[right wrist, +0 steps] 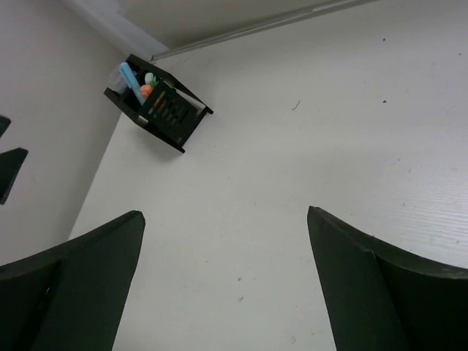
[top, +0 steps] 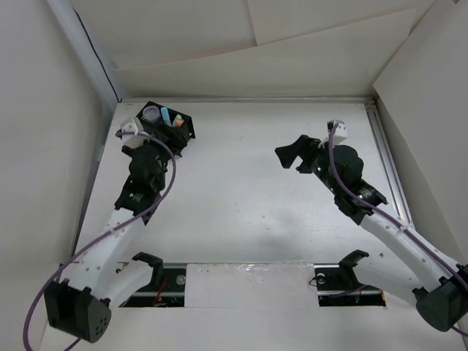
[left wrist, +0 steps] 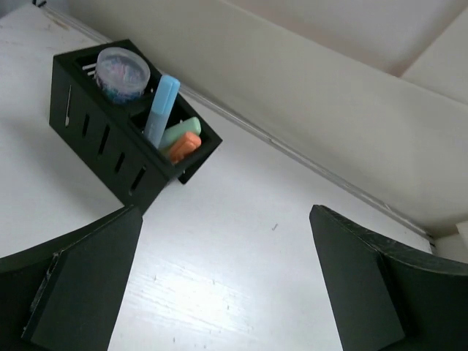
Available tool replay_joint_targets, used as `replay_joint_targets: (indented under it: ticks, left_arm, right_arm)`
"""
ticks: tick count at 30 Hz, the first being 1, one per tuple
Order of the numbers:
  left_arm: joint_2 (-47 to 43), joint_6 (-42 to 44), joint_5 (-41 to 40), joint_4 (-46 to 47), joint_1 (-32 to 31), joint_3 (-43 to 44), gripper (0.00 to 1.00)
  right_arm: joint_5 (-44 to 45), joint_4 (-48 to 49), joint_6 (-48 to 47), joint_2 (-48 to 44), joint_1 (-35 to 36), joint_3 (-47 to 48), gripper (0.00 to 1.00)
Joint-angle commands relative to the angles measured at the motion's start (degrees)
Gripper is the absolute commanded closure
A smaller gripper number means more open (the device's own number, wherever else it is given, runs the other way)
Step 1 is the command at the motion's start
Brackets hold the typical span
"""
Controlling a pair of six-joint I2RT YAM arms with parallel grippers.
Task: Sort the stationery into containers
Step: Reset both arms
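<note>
The black organiser box (top: pixel 186 126) stands at the table's far left corner. In the left wrist view the organiser box (left wrist: pixel 95 135) holds a clear round tub with small blue items inside in one compartment. A blue highlighter (left wrist: pixel 162 108) stands upright beside it, with a green highlighter (left wrist: pixel 183 130) and an orange highlighter (left wrist: pixel 185 146) lying lower. My left gripper (top: pixel 167 145) (left wrist: pixel 225 213) is open just in front of the box, with nothing between its fingers. My right gripper (top: pixel 291 152) (right wrist: pixel 225 216) is open and empty over the bare middle right of the table, and its view shows the box (right wrist: pixel 167 111) far off.
White walls close the table on the left, far and right sides. A metal rail (top: pixel 386 157) runs along the right edge. The arm bases (top: pixel 150 274) sit at the near edge.
</note>
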Motion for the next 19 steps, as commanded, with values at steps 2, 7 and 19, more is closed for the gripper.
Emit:
replay_joint_targets:
  ticks: [2,7,19]
  left_arm:
    - [-8.9,-4.82,3.2,-11.05,0.13,-1.82,0.0]
    - [-13.13,-6.49,2.5,-18.1,1.27,-0.59,0.0]
    - [-11.9,-3.25,8.12,-18.1,2.59,-1.82,0.0]
  right_arm:
    - [-0.05,1.83,-0.06,1.05,-0.24,1.97,0.0]
    - [1.01,1.3,-0.06,1.05,-0.24,1.98,0.0]
    - [0.48,1.3,-0.06,2.1,-0.24,1.98,0.0]
